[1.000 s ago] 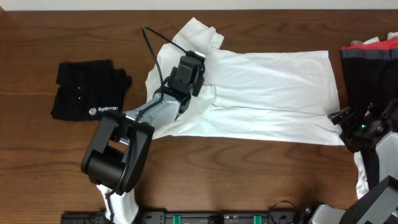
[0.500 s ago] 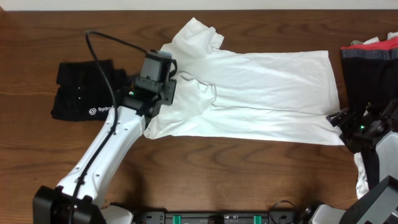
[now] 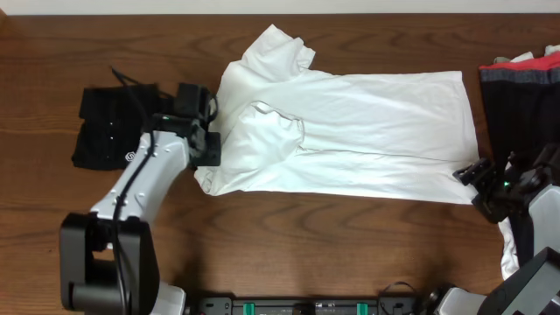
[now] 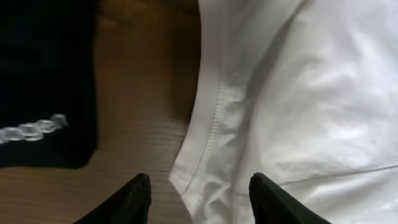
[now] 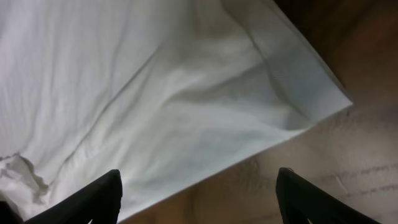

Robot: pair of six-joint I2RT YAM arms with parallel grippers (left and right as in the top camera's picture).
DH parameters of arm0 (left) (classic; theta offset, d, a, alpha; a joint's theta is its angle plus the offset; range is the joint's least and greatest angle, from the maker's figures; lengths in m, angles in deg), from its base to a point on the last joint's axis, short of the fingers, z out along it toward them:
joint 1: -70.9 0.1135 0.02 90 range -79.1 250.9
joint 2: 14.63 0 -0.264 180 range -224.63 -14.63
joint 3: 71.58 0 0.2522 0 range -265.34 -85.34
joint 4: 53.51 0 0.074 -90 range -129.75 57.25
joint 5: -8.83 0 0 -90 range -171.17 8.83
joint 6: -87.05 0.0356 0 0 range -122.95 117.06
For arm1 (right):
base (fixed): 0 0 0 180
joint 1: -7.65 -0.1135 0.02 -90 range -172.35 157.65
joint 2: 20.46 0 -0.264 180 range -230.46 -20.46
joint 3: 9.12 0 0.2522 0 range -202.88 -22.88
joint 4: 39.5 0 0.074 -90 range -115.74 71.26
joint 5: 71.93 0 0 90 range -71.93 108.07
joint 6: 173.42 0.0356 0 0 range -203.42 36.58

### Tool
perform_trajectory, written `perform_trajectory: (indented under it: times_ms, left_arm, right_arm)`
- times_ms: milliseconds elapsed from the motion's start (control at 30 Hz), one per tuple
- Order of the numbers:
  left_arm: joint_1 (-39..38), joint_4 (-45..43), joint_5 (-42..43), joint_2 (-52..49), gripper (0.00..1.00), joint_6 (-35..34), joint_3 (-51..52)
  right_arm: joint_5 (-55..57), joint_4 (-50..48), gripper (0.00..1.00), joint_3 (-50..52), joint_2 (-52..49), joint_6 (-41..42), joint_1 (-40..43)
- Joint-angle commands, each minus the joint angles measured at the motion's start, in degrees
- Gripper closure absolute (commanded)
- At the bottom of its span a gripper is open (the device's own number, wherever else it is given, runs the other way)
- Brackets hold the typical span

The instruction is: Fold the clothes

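Observation:
The clothes being handled are a white T-shirt [image 3: 367, 127] lying spread across the table, with a loose fold near its collar end. My left gripper [image 3: 208, 149] hovers at the shirt's left edge. In the left wrist view this gripper [image 4: 199, 202] is open, and a hemmed corner of the white shirt [image 4: 211, 149] lies between its fingers [image 4: 134, 199], not pinched. My right gripper [image 3: 470, 179] sits at the shirt's lower right corner. The right wrist view shows the right gripper [image 5: 199, 199] open across the bottom edge of the white shirt [image 5: 155, 93], near its corner.
A black folded shirt [image 3: 109, 127] with white lettering lies left of the left gripper and shows as the black shirt [image 4: 43, 81] in the left wrist view. A pile of red, black and white garments [image 3: 525, 74] sits at the right edge. The wooden table [image 3: 289, 236] shows in front.
My left arm swung from over the shirt's chest to its left edge, and its gripper went from shut to open, leaving a fold behind. The right gripper shifted slightly toward the shirt's corner.

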Motion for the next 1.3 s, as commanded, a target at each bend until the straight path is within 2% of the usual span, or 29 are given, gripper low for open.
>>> perform_trajectory:
  times_ms: [0,133,333,467,767,867,1033,1267]
  left_arm:
    - [2.62,0.72,12.83,-3.28,0.47,0.87,0.11]
    - [4.09,0.37,14.23,-6.12,0.48,1.46,0.11]
    - [4.22,0.76,14.88,-8.98,0.71,3.72,0.11]
    - [4.2,0.2,14.25,-10.43,0.93,5.75,0.11]
    - [5.14,-1.11,7.74,-15.93,0.94,5.92,0.11]
    - [6.6,-1.64,5.38,-16.06,0.94,5.75,0.09]
    - [10.32,-2.82,5.9,-15.91,0.94,5.7,-0.24]
    - [11.58,-3.48,8.63,-15.91,0.94,5.75,-0.24]
  right_arm:
    - [1.09,0.68,0.22,-0.9,-0.17,-1.84,-0.33]
    - [2.4,1.11,0.22,-0.9,-0.17,-2.03,-0.33]
    - [2.54,1.05,0.21,-0.9,-0.17,-2.01,-0.33]
    - [2.54,1.05,0.21,-0.9,-0.17,-1.99,-0.33]
    - [3.48,1.09,0.2,-0.9,-0.17,-1.99,-0.33]
    - [4.31,1.11,0.25,-0.81,-0.17,-2.03,-0.48]
    - [6.71,-1.07,0.25,0.5,-0.17,-2.75,-1.79]
    - [9.42,-5.51,0.4,3.74,-0.17,-2.84,-3.67]
